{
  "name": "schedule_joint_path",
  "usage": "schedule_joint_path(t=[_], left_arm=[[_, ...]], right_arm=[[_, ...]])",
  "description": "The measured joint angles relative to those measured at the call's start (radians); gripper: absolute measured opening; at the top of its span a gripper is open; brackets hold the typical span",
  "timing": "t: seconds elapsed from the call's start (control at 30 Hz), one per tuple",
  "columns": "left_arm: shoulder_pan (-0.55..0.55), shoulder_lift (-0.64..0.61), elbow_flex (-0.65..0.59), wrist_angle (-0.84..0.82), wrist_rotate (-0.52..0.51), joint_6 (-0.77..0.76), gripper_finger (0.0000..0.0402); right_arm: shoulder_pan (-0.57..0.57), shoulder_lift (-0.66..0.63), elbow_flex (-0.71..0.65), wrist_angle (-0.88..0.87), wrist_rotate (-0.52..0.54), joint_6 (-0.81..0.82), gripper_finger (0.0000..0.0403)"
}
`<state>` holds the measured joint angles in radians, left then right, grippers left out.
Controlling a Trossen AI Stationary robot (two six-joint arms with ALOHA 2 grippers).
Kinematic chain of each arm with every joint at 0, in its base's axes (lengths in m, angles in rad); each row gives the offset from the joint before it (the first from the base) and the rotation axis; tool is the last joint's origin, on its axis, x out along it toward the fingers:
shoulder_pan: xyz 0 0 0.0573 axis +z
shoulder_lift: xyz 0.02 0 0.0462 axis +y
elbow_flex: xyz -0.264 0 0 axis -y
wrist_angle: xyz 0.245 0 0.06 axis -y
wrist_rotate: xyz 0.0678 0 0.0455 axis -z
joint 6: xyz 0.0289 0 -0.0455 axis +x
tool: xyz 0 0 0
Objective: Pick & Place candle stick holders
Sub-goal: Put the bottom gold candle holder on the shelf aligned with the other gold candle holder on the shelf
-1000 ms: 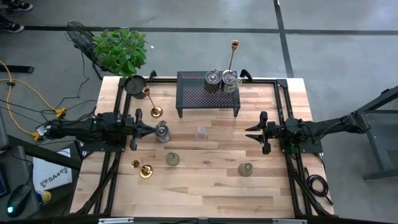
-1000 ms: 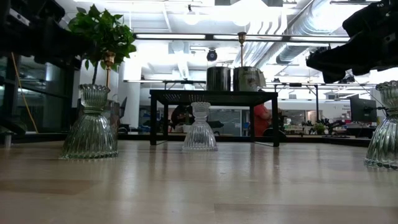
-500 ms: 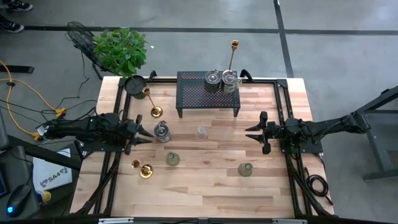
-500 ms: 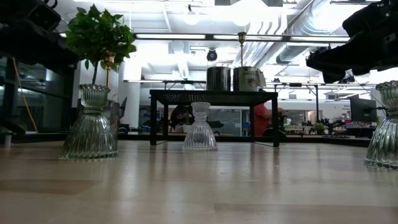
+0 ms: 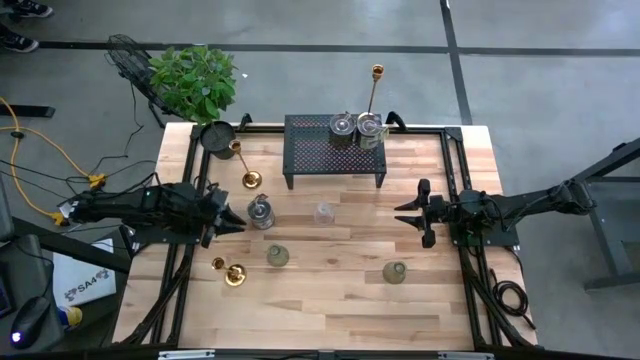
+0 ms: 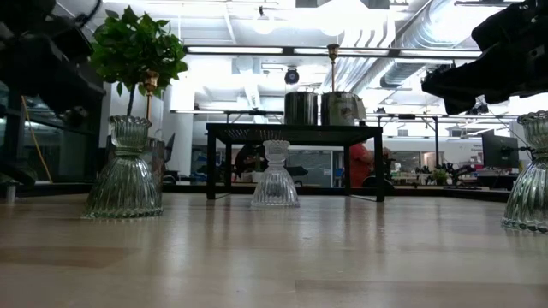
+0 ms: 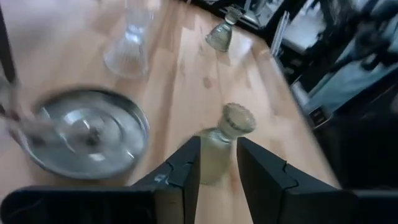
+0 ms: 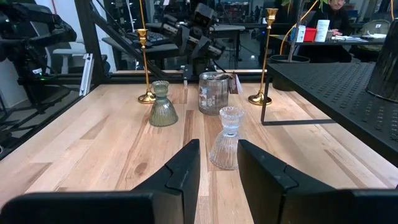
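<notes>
Table [image 5: 330, 290]: a pale wooden top with the holders scattered across it, apparently laid out so either arm can reach some.
Black mesh rack [image 5: 315, 150]: stands at the far edge — two silvery cups [image 5: 356, 126] already sit on its top at the right end, so it looks like the drop-off place; the left part of the top is bare.
Left arm: lies along the left side; its left gripper [image 5: 228, 213] has its fingers parted and holds nothing, pointing at the silvery cup [image 5: 261, 212] just beside its tips, which seems the piece in hand for this step.
Right arm: waits on the right side; the right gripper [image 5: 408, 213] is spread open and empty, aimed across the table.
Tall gold candlestick [image 5: 375, 95]: upright on the rack's right end, behind the silvery cups.
Two more gold candlesticks: one [image 5: 247, 170] stands near the plant pot [image 5: 217, 135], the other [image 5: 229, 270] sits near the front left.
Clear glass cup [image 5: 324, 213]: mid-table, between the two grippers, well apart from both.
Greenish cups: one [image 5: 277, 256] just in front of the silvery cup, one [image 5: 394, 271] toward the front right.
In the way: in my judgement the candlestick by the pot lies close to a path from the silvery cup to the rack — a carried cup would need lifting clear of it and of the rack's edge.
</notes>
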<state>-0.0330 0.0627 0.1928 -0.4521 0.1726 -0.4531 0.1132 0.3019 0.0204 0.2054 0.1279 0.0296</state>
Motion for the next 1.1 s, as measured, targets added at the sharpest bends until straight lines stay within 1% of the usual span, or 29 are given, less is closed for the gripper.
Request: schedule_joint_path(t=[0.03, 0.1, 0.23, 0.4, 0.53, 0.6, 0.8, 0.97, 1.1], left_arm=[[0.000, 0.005, 0.000, 0.005, 0.003, -0.039, 0.0101], [0.000, 0.013, 0.000, 0.027, 0.007, -0.066, 0.0101], [0.000, 0.020, 0.005, 0.076, 0.039, -0.072, 0.0101], [0.000, 0.041, 0.058, 0.050, 0.063, -0.076, 0.0101], [0.000, 0.091, 0.146, -0.010, 0.099, -0.063, 0.0101], [0.000, 0.121, 0.196, -0.044, 0.137, -0.035, 0.0101], [0.000, 0.222, 0.336, -0.159, 0.257, 0.124, 0.0101], [0.000, 0.298, 0.395, -0.302, 0.377, 0.136, 0.0101], [0.000, 0.363, 0.426, -0.384, 0.439, 0.156, 0.0101]], right_arm=[[0.000, 0.000, 0.000, 0.000, 0.000, 0.000, 0.0099], [0.000, 0.000, 0.000, 0.000, 0.000, 0.000, 0.0099], [0.000, 0.000, 0.000, 0.000, 0.000, 0.000, 0.0099], [0.000, 0.000, 0.000, 0.000, 0.000, 0.000, 0.0099], [0.000, 0.000, 0.000, 0.000, 0.000, 0.000, 0.0099], [0.000, 0.000, 0.000, 0.000, 0.000, 0.000, 0.0099], [0.000, 0.000, 0.000, 0.000, 0.000, 0.000, 0.0099], [0.000, 0.000, 0.000, 0.000, 0.000, 0.000, 0.0099], [0.000, 0.000, 0.000, 0.000, 0.000, 0.000, 0.0099]])
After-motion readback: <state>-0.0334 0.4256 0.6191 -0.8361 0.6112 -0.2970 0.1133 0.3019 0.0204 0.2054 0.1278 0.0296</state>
